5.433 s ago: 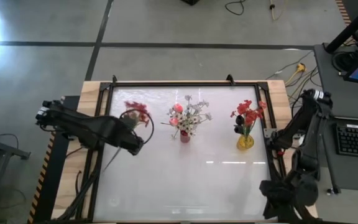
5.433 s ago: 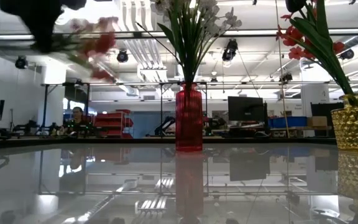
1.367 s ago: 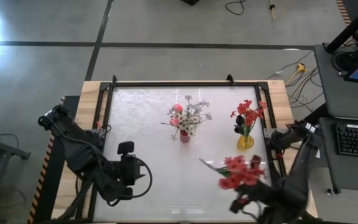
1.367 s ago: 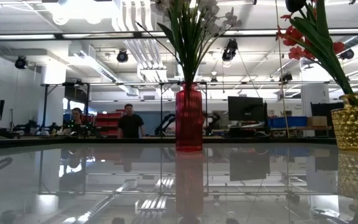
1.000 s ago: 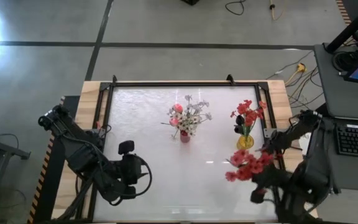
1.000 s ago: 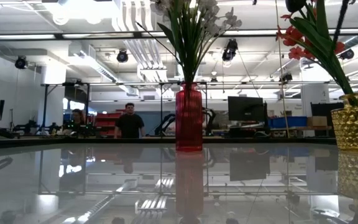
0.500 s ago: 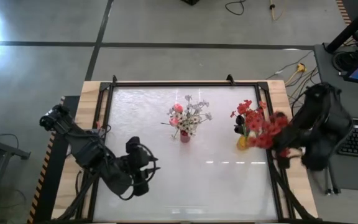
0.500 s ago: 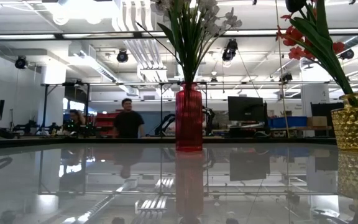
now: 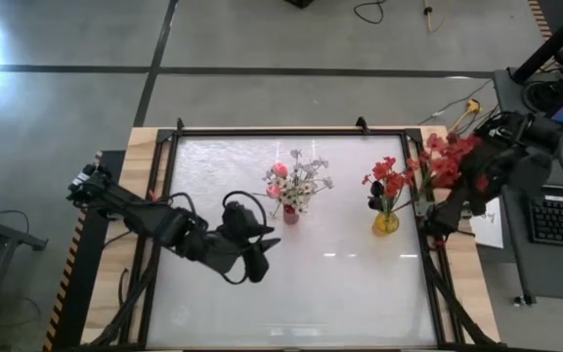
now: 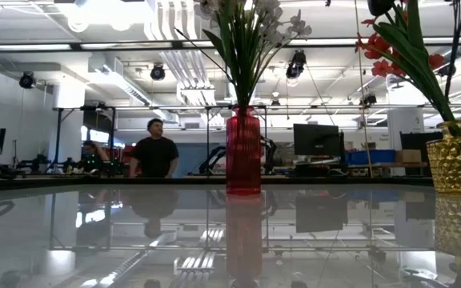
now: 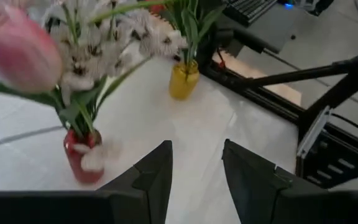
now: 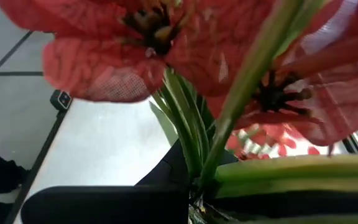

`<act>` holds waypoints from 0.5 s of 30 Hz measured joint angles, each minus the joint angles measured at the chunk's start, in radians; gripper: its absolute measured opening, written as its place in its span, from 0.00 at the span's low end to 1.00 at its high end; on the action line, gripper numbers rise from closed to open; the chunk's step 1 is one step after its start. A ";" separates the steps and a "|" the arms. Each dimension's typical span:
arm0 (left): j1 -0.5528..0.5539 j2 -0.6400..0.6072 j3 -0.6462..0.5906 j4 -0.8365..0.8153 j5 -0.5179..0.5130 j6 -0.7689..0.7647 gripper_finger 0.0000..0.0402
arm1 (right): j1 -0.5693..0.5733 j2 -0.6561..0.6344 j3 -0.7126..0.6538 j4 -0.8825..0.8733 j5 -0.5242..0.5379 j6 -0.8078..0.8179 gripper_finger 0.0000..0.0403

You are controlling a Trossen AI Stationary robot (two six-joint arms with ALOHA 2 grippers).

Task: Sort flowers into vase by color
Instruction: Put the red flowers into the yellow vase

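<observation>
Right hand (image 9: 477, 166) upper right of the high frame, past the bench (image 9: 291, 284) edge, clamped tight on a bunch of red flowers (image 9: 443, 161) lifted above the yellow vase (image 9: 386, 223). Left hand (image 9: 262, 256) left of centre over the bench, fingers (image 11: 151, 180) parted, nothing between them. Red vase (image 9: 290, 213) at centre holds white sprays (image 9: 306, 181) and a pink bud (image 9: 280, 170); yellow vase holds red blooms (image 9: 387, 176). Person (image 10: 154, 152) in the background of the low frame.
</observation>
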 joint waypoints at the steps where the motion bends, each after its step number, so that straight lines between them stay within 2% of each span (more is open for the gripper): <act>1: 0.006 0.001 0.000 0.010 0.000 0.015 0.32 | 0.000 -0.013 -0.015 0.001 -0.001 0.001 0.03; 6: 0.039 0.023 0.002 0.067 0.000 0.045 0.32 | 0.000 -0.048 -0.091 0.021 -0.034 0.019 0.03; 10: 0.061 0.045 0.002 0.076 0.001 0.046 0.32 | 0.000 -0.025 -0.129 0.039 -0.075 0.019 0.03; 15: 0.088 0.072 0.002 0.081 0.002 0.047 0.32 | 0.000 0.003 -0.164 0.042 -0.053 0.062 0.03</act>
